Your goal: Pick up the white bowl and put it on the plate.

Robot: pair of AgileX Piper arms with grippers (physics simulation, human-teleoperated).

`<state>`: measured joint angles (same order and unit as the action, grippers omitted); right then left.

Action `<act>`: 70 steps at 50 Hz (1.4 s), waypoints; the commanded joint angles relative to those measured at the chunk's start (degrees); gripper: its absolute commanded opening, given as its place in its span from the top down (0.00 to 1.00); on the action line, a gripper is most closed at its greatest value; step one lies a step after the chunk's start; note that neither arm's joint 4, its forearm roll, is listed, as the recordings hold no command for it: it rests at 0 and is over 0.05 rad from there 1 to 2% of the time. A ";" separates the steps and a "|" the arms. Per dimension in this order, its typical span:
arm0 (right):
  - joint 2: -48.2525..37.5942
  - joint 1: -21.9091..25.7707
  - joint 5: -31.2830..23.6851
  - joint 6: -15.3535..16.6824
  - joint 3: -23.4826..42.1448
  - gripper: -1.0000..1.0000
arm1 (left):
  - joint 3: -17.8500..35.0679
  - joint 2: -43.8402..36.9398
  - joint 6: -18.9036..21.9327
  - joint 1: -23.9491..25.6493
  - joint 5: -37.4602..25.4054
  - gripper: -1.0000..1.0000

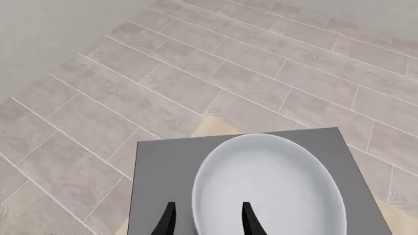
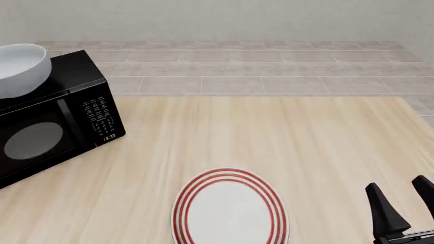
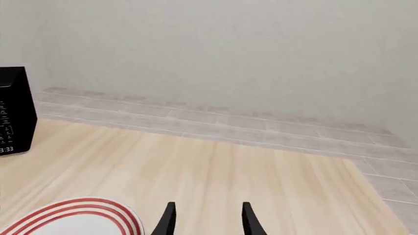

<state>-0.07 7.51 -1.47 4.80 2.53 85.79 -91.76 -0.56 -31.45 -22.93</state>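
Observation:
The white bowl sits on top of a black microwave at the table's far left. In the left wrist view the bowl fills the near part of the microwave's grey top. My left gripper is open, one finger outside the bowl's rim and the other over its inside. The front view does not catch this gripper. The plate, white with red rings, lies at the table's near middle. My right gripper hovers open and holds nothing, to the right of the plate.
The microwave stands angled at the table's left edge, its door and keypad facing the middle. Light wooden tabletop stretches between it and the right arm. Tiled floor lies beyond the far edge.

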 commanded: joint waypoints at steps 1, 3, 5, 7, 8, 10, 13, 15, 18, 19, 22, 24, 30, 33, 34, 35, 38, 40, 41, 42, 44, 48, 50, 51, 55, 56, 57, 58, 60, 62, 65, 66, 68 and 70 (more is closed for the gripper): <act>-0.03 0.23 0.05 -0.02 -0.02 0.00 | -0.36 -1.81 0.01 -0.10 1.22 0.00; -0.05 0.20 0.14 0.31 -0.14 0.00 | -0.71 -1.64 0.64 -0.71 1.70 0.00; -0.07 0.19 0.07 0.28 -0.12 0.00 | -0.36 -1.95 0.23 -0.55 1.39 0.00; -0.07 0.18 0.02 0.27 -0.01 0.00 | -0.32 -2.13 0.35 -0.88 1.61 0.00; -0.08 0.28 0.05 0.19 0.00 0.00 | -0.41 -2.30 0.37 -0.93 1.78 0.00; -0.08 0.26 0.08 0.25 -0.02 0.00 | -0.28 -2.54 0.18 -0.83 1.69 0.00; -0.11 0.30 0.14 0.35 -0.03 0.00 | -0.66 -2.93 0.61 -1.23 2.37 0.00; -0.16 0.48 0.30 0.26 -0.19 0.00 | -1.20 -3.08 0.50 -1.12 2.83 0.00; -0.22 0.50 0.28 0.33 -0.16 0.00 | -1.62 -3.68 0.37 -0.94 3.39 0.00; -0.24 0.55 0.18 0.37 -0.03 0.00 | -1.54 -3.87 0.49 -1.00 3.51 0.00; -0.29 0.62 0.37 0.43 -0.22 0.00 | -1.36 -4.49 0.38 -0.82 3.63 0.00; -0.37 0.72 0.42 0.63 -0.20 0.00 | -1.24 -4.78 0.67 -0.63 3.75 0.00; -0.18 1.02 0.20 0.64 -0.20 0.00 | -1.73 -5.64 0.96 -0.68 4.65 0.00; -0.84 1.17 0.92 0.75 -0.39 0.00 | -1.45 -6.17 1.09 -0.89 4.69 0.00; -0.47 1.20 0.64 0.73 -0.47 0.00 | -1.47 -6.32 1.04 -0.84 4.75 0.00; -0.87 1.23 0.96 0.69 -0.40 0.00 | -1.47 -6.19 1.11 -0.89 4.63 0.00; -0.50 1.19 0.42 0.61 -0.15 0.00 | -1.34 -6.22 1.12 -0.95 4.51 0.00; -0.30 1.28 0.35 0.65 -0.23 0.00 | -1.63 -6.04 1.16 -1.19 4.70 0.00; -0.27 1.33 0.19 0.66 -0.07 0.00 | -1.53 -5.98 1.21 -1.08 4.56 0.00; -0.26 1.37 0.25 0.71 -0.16 0.00 | -1.62 -5.89 1.02 -0.98 4.45 0.00; -0.20 1.31 0.09 0.61 -0.03 0.00 | -1.65 -5.85 1.44 -1.10 4.71 0.00; -0.09 1.26 -0.03 0.62 0.03 0.00 | -1.95 -6.00 1.46 -1.00 5.03 0.00; -0.35 1.24 0.31 0.64 -0.03 0.00 | -2.07 -6.20 1.19 -0.86 5.03 0.00; -0.31 1.27 0.27 0.69 -0.01 0.00 | -2.07 -6.20 1.19 -0.86 5.04 0.00; -0.27 1.21 -0.03 0.72 0.36 0.00 | -2.85 -5.75 2.06 -0.60 6.10 0.00; -0.24 1.20 -0.05 0.73 0.40 0.00 | -3.40 -5.83 3.57 -1.84 6.08 1.00; -0.18 1.29 -0.04 0.71 0.39 0.00 | -3.86 -5.66 2.97 -1.29 6.47 1.00; -0.15 1.44 -0.27 0.72 0.61 0.00 | -3.92 -5.72 3.30 -1.24 6.48 1.00; -0.12 1.49 -0.34 0.76 0.74 0.00 | -3.57 -5.65 3.04 -1.46 6.10 1.00; -0.10 1.56 -0.34 0.71 0.80 0.00 | -3.29 -5.94 2.75 -1.34 5.82 1.00; -0.06 1.59 -0.46 0.78 0.91 0.00 | -3.38 -5.70 3.00 -2.24 6.17 1.00; -0.04 1.61 -0.58 0.71 1.04 0.00 | -3.22 -6.05 2.89 -2.08 5.98 1.00; -0.03 1.58 -0.59 0.72 1.10 0.00 | -3.54 -5.63 3.20 -3.04 6.47 1.00; -0.02 1.59 -0.48 0.77 0.98 0.00 | -3.47 -5.88 3.00 -2.64 6.39 1.00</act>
<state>-0.19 8.99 -1.73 5.52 3.19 82.95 -97.27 2.21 -33.04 -16.88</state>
